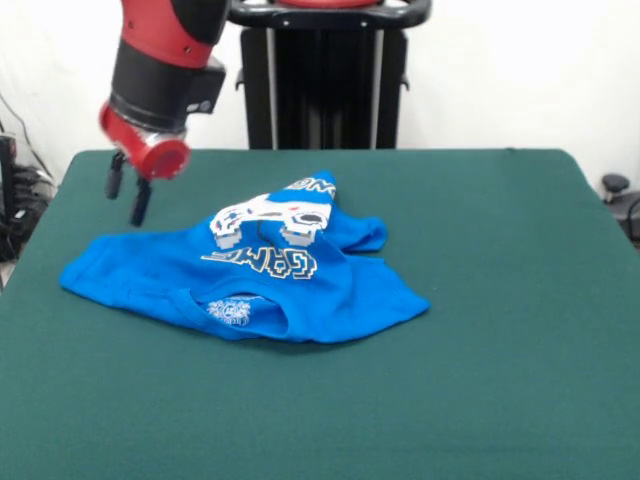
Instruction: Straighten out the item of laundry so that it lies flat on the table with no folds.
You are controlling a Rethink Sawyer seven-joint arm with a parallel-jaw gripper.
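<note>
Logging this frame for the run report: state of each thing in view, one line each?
T-shirt: crumpled, its far part folded over so the print is bunched; not flat.
Gripper: open, empty, hanging above the table just beyond the shirt's far edge, touching nothing.
Table: green cloth, shirt lying left of centre.
Arm: comes down from the top left.
Pedestal: upright behind the table.

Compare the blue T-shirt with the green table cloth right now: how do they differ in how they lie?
The T-shirt is bright blue with a white print; the table is plain dark green. The T-shirt is rumpled, its upper part folded over so the print buckles; the table's cover lies smooth and flat. The T-shirt takes up only a small patch left of centre; the table spreads far wider. Both are cloth surfaces. The gripper hangs open above the T-shirt's left end.
</note>
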